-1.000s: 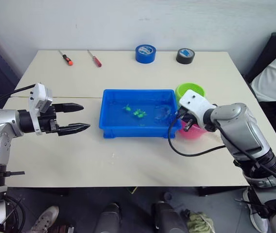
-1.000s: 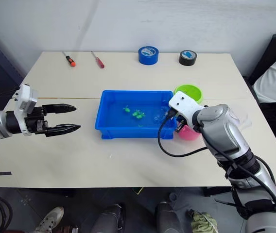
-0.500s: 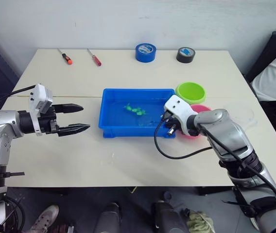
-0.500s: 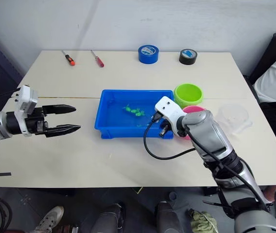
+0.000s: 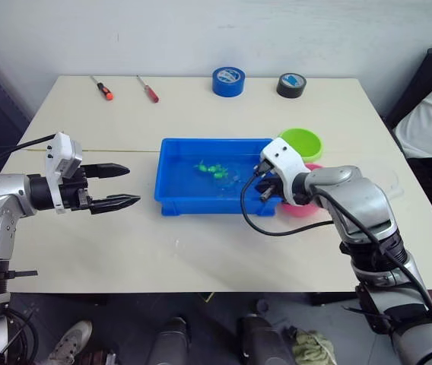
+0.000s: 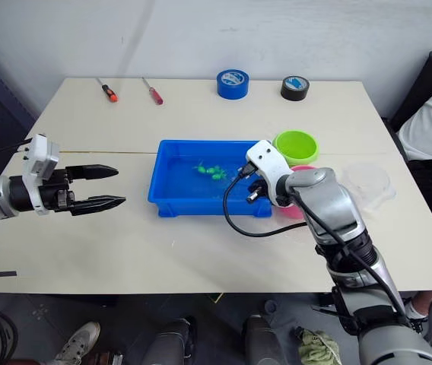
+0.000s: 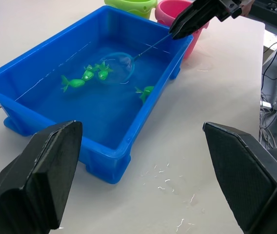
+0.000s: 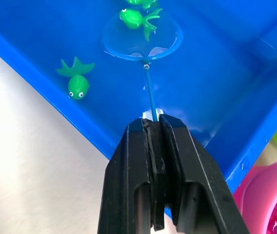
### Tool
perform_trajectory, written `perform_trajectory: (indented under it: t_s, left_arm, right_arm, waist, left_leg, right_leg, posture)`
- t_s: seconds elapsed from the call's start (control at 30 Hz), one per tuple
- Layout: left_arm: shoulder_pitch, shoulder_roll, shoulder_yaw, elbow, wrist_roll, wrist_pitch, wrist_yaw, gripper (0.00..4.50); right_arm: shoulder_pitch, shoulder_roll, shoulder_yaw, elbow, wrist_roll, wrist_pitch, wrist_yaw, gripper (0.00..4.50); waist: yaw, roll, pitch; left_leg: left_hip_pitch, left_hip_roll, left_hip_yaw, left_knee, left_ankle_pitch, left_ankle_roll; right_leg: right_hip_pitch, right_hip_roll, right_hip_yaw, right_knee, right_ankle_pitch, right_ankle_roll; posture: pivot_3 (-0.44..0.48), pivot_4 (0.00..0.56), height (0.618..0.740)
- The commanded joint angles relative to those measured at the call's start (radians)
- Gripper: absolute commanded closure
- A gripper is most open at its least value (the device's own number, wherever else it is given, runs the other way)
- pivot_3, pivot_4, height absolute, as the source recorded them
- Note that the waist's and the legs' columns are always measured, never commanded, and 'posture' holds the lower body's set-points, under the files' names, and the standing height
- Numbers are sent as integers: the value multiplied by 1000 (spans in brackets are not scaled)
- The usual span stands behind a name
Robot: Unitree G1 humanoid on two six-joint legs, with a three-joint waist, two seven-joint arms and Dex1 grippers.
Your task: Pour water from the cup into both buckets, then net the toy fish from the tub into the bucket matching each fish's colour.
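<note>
The pale worktop (image 5: pixel 201 243) carries everything, and near its middle sits the blue tub (image 5: pixel 172 199), holding water and several green toy fish (image 7: pixel 73 83). Just past the tub's right end stand the two buckets, the lime green bucket (image 5: pixel 301 143) farther back and the pink bucket (image 5: pixel 304 208) nearer, touching or almost touching each other. The clear cup (image 6: pixel 368 181) rests on the worktop to the right of the buckets, well apart from the tub.

The right hand (image 5: pixel 265 187) hangs over the tub's right end, its two black fingers (image 8: pixel 185 161) pressed tight on the thin handle of the net (image 8: pixel 142 39). The net's light blue hoop lies down in the water, with one green fish inside its ring (another fish lies just outside, close to the tub wall).

The left hand (image 5: pixel 111 185) hovers above bare worktop to the left of the tub, fingers spread wide and holding nothing.

Along the far edge lie a blue tape roll (image 5: pixel 228 82), a black tape roll (image 5: pixel 290 85) and two small screwdrivers (image 5: pixel 103 88).
</note>
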Motion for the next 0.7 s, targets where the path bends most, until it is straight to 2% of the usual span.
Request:
perform_trajectory:
  t_s: [0.03,0.33,0.7]
  left_arm:
    - [-19,20,24,-14,-16,-12,-4,187]
    - [-42,25,17,14,-7,-23,-12,187]
    - [-76,22,1,56,9,-50,-23,187]
  right_arm:
    - [-29,-15,-68,-58,56,54,-10,4500]
    - [-10,-61,-163,-137,135,117,-2,4500]
    - [9,-83,-194,-161,207,93,-31,4500]
  waist:
    - [0,0,0]
    - [0,0,0]
    - [1,0,0]
  left_leg:
    - [0,0,0,0,0,0]
    - [0,0,0,0,0,0]
    - [0,0,0,0,0,0]
  right_leg:
    - [0,0,0,0,0,0]
    - [0,-1,0,0,0,0]
    - [0,0,0,0,0,0]
  posture:
    - [0,150,734]
    - [0,150,734]
    - [0,150,734]
